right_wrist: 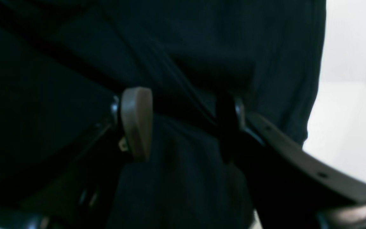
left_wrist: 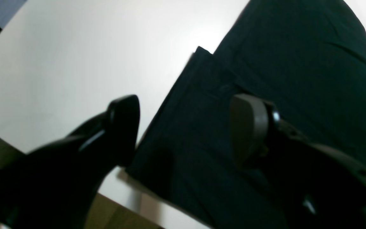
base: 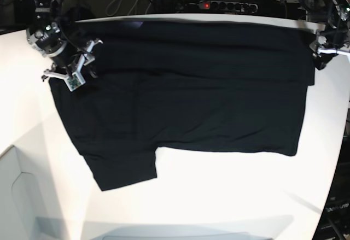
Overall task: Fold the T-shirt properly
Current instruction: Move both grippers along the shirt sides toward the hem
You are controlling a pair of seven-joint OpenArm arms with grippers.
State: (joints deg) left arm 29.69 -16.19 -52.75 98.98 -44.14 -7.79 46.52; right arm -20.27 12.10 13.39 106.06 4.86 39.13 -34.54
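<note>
Where the white table [base: 229, 196] fills the base view, the T-shirt [base: 186, 103] covers most of its far half, a wide black sheet lying flat with its long side running across. Along the far edge of the cloth a band is folded over toward the near side, its hem making a straight line across the shirt. One short sleeve [base: 123, 171] sticks out toward the near edge of the table on the view's left.

At the far-left corner of the cloth sits the right gripper [base: 76, 65], well above the shirt. Its wrist view shows the jaws standing wide apart with dark fabric between and behind them, clamped on nothing.

At the far-right corner, the left gripper [base: 327, 47] hangs high above the shirt's edge. Its jaws are spread too, one finger [left_wrist: 124, 127] over bare table, the other over the folded hem.
</note>
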